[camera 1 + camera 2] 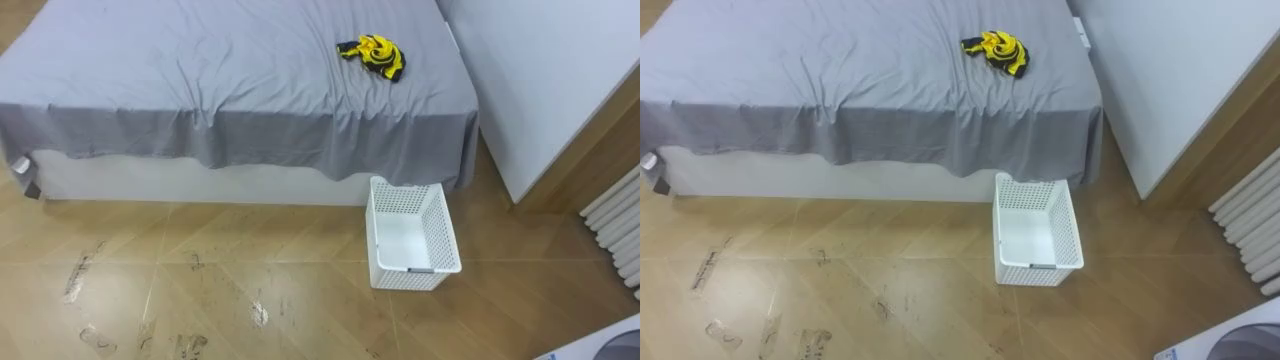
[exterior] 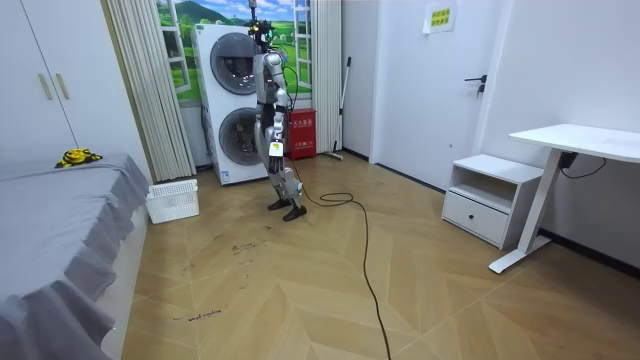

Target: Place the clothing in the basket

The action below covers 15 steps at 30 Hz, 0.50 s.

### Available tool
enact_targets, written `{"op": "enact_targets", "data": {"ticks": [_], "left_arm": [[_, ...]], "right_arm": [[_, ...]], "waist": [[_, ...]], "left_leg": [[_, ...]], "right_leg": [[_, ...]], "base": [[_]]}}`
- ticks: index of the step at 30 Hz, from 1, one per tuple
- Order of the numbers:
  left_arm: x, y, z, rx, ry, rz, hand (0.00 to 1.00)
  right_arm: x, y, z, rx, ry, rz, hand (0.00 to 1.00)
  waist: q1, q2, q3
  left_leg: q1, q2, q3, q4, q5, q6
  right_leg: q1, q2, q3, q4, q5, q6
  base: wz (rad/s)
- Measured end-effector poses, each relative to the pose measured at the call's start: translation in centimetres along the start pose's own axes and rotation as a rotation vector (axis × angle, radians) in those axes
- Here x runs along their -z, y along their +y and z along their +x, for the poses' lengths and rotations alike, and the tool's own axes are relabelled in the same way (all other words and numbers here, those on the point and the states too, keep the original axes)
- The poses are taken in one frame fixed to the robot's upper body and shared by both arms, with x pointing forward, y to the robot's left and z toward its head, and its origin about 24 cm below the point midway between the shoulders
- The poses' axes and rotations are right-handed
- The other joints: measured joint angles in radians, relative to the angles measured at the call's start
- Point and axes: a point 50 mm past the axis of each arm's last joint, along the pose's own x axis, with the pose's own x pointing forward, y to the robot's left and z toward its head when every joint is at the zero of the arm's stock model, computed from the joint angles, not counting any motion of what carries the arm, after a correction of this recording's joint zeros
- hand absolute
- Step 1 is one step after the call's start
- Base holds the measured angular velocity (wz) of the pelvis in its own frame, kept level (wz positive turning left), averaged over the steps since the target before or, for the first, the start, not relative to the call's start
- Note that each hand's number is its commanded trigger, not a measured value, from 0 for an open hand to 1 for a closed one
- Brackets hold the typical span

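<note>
Well up on the wide bed (image 1: 200,80), which is covered by a wrinkled grey sheet, lies a crumpled yellow and black garment (image 1: 372,55). It sits toward the bed's near right corner as the robot looks at it, bunched into a small heap, well back from the hanging edge of the sheet. A white perforated plastic basket (image 1: 441,228) stands on the scuffed wooden herringbone floor (image 1: 250,260), just beside the near right corner of the bed and right below the draped sheet. The basket is upright and its open top shows a bare white bottom. The garment and the basket are well apart, with the sheet's edge between them.

A white pleated curtain hangs along the wall to the right of the basket.

From the room view, the robot stands upright on the open floor in front of two stacked white washing machines (image 2: 228,110), facing the bed, with the basket between it and the bed. Its left hand (image 2: 276,150) hangs at hip level on the side nearer the camera. I cannot tell how far it is open or whether it holds anything, as it is too small to read. A white desk (image 2: 580,140) and a low white drawer cabinet (image 2: 485,195) stand at the room view's right.
</note>
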Motion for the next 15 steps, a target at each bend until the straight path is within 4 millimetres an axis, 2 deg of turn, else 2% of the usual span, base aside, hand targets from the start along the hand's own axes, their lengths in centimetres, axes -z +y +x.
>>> {"op": "enact_targets", "data": {"ticks": [15], "left_arm": [[0.14,-0.02,0.02,0.006,0.017,-0.037,0.0]], "right_arm": [[-0.32,0.39,0.03,-0.019,-0.014,-0.023,0.0]], "waist": [[0.001,0.004,-0.001]], "left_leg": [[-0.014,-0.001,-0.001,0.0,0.0,0.0]], "right_leg": [[-0.015,-0.001,0.002,0.003,0.0,0.0]], "base": [[0.0]]}}
